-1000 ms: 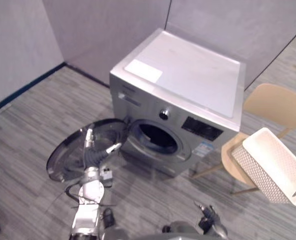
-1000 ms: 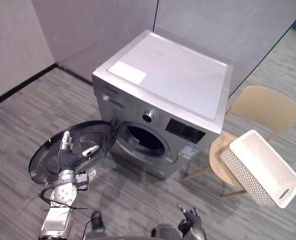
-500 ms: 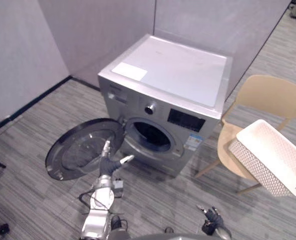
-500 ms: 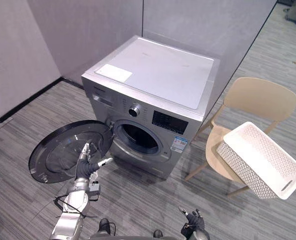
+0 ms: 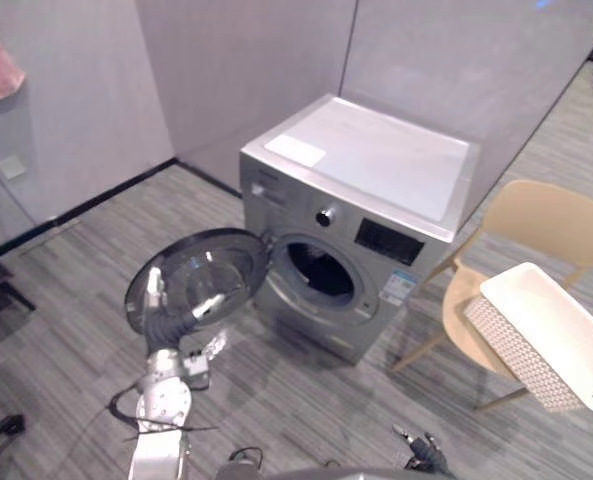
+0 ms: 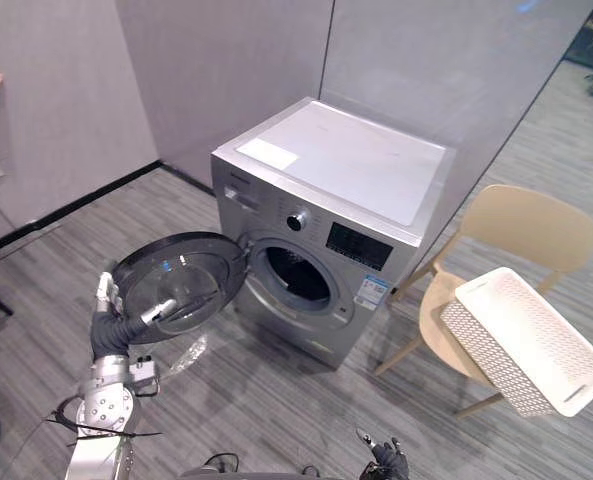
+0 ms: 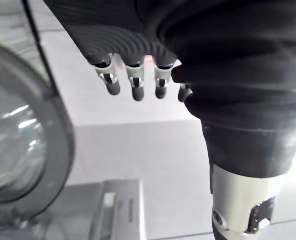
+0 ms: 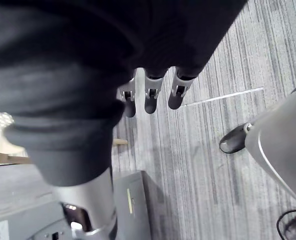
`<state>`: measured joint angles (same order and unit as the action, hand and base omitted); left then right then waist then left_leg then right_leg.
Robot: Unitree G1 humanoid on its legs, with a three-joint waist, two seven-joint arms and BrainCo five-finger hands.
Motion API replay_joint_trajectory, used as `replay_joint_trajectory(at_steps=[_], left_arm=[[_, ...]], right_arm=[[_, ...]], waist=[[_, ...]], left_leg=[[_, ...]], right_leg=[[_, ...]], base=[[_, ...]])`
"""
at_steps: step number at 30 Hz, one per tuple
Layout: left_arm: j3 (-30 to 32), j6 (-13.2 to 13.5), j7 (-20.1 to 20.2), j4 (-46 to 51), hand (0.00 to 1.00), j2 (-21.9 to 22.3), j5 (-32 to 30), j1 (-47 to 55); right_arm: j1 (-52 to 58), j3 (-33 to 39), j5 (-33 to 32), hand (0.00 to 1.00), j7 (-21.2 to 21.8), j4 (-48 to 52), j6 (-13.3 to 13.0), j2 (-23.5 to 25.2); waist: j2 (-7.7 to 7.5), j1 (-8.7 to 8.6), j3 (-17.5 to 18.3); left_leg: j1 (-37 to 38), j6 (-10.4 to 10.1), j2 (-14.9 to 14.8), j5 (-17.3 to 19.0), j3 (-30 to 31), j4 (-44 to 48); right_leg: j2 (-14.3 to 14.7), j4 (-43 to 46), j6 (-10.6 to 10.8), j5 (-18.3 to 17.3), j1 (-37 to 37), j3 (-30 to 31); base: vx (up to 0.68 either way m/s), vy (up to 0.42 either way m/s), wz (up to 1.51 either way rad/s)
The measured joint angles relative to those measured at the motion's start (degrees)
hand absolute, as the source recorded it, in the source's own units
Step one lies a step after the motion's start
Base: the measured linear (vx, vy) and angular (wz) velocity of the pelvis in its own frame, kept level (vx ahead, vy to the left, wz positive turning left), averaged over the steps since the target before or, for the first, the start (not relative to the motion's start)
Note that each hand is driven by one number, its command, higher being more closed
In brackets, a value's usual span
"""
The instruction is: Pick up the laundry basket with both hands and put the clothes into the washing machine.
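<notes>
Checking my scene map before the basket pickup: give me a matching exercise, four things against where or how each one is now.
1. laundry basket
2. washer door
3. left hand
4. right hand

A. swung open
B. tilted on the chair
C. low, near the floor
D. raised in front of that door

Pairs: 1-B, 2-A, 3-D, 4-C.

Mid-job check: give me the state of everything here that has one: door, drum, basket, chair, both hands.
washing machine door: wide open.
drum: exposed, dark inside; contents cannot be told.
laundry basket: tilted on the chair, in neither hand.
chair: upright, carrying the basket.
left hand: open, raised in front of the door.
right hand: open, low, holding nothing.
</notes>
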<state>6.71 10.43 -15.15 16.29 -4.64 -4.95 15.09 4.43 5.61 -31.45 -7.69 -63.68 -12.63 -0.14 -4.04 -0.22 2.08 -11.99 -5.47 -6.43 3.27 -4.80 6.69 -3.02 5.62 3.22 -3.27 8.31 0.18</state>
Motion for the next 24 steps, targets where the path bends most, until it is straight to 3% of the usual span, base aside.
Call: replay_joint_trajectory(at_steps=[4,8,11,16,18,20,22,24], left_arm=[[0.7,0.2,-1.8,2.7,0.00,-0.1,-2.6,-0.3],[0.5,0.2,-2.4,1.4,0.00,-0.7,-3.7,-2.0],[0.7,0.0,-2.7,-6.1,0.00,-3.8,-3.7,-8.2],[4.9,-1.7,-4.8,-18.7,0.00,-12.0,-3.5,-22.6],[6.7,-3.8,-5.4,-23.4,0.00,-17.7,-2.3,-31.0],[7.1,-4.0,-6.2,-24.5,0.00,-22.2,-1.8,-36.8],[7.3,-4.5,-7.0,-27.0,0.00,-26.5,-1.8,-43.1],[7.3,-5.3,-7.7,-31.9,0.00,-31.2,-1.9,-51.1]], right_arm=[[-0.9,-2.4,0.0,0.00,0.1,-0.3,-0.1,-0.3],[-1.7,-2.2,0.6,0.00,0.1,-0.2,-0.2,-0.4],[-1.8,-2.2,0.8,0.00,0.1,0.1,-0.2,-0.3],[-1.7,-2.0,1.9,0.00,0.3,4.1,0.1,-0.3],[-0.7,-1.7,2.2,0.00,0.4,5.9,0.5,-0.2],[0.2,-1.5,2.4,0.00,0.6,7.4,0.6,0.1],[1.2,-1.5,2.3,0.00,1.0,8.9,0.7,0.4],[2.1,-1.5,2.1,0.00,2.2,10.5,0.7,0.7]], waist=[[1.53,0.41,0.2],[0.76,0.43,-0.3],[0.17,0.47,-1.3],[-1.45,0.65,-4.0],[-1.99,-0.26,-4.9],[-2.36,-0.40,-5.4],[-2.31,-0.26,-5.5],[-2.21,0.30,-5.9]], left_leg=[[1.9,0.5,0.5,-4.4,0.1,-6.7],[1.7,1.0,0.5,-5.5,-0.1,-7.3],[0.4,1.3,0.3,-5.8,-1.7,-7.8],[-4.6,1.5,-1.2,-5.9,-5.9,-5.9],[-7.3,1.1,-2.0,-5.3,-6.8,-3.6],[-9.3,0.9,-3.3,-4.7,-8.0,-1.9],[-11.6,0.2,-4.9,-4.1,-8.2,0.1],[-13.6,0.9,-7.2,-2.1,-8.2,1.6]], right_leg=[[0.1,-2.7,0.2,1.8,-0.1,-0.5],[0.4,-3.7,-0.2,2.5,0.1,-0.2],[0.4,-3.8,0.0,2.9,2.0,0.4],[1.1,-5.7,0.3,6.3,7.3,4.0],[1.5,-6.0,0.3,7.1,9.1,4.9],[2.2,-6.1,0.8,8.1,10.7,5.2],[3.5,-6.7,1.6,10.3,12.1,5.8],[5.5,-8.0,1.8,13.8,13.4,6.1]], base=[[0.07,-0.004,0.08],[0.06,-0.008,-0.07],[0.01,-0.002,-0.14],[-0.03,-0.026,-0.43],[-0.03,-0.036,-0.24],[-0.03,-0.057,-0.19],[-0.04,-0.075,-0.32],[-0.07,-0.082,-0.38]])
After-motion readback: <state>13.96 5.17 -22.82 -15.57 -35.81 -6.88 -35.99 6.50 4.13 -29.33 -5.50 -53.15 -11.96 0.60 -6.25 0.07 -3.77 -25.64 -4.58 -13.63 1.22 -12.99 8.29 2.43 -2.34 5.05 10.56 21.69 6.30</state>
